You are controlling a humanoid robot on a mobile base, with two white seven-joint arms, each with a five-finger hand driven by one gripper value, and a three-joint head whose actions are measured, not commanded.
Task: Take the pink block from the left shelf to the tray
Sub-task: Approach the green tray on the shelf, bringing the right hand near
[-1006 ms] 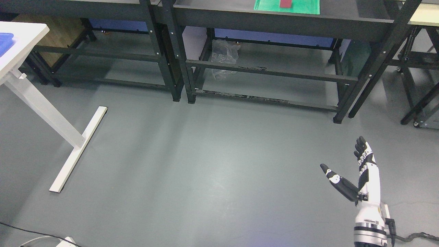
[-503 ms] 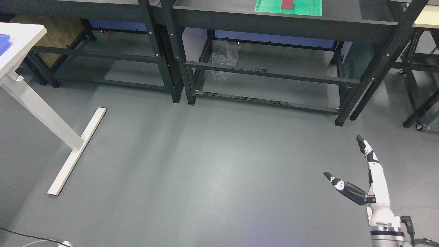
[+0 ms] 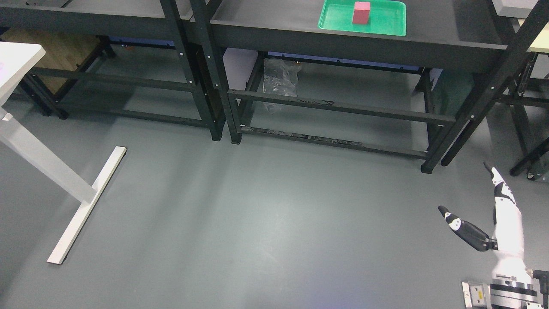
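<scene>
One hand in view: the right hand hangs low at the near right, above bare floor, fingers spread and straight, thumb splayed out to the left, holding nothing; the left arm does not show.
Block: the pink block stands upright inside the green tray on the far shelf top — well apart from the hand.
Mismatch: the block appears to sit in the tray already, so which shelf counts as "left" is unclear from here.
Risk: reaching from this far back would probably fall short; a rushed approach could drive the arm into the shelf's front edge or the slanted black post at the right.
Second risk: a careless grip on the block could tip it or drag the light tray along.
Around: a white table leg at the near left, crumpled clear plastic under the shelf, a wooden box at the far left.
In the way: nothing on the floor between — only the shelf frame.
</scene>
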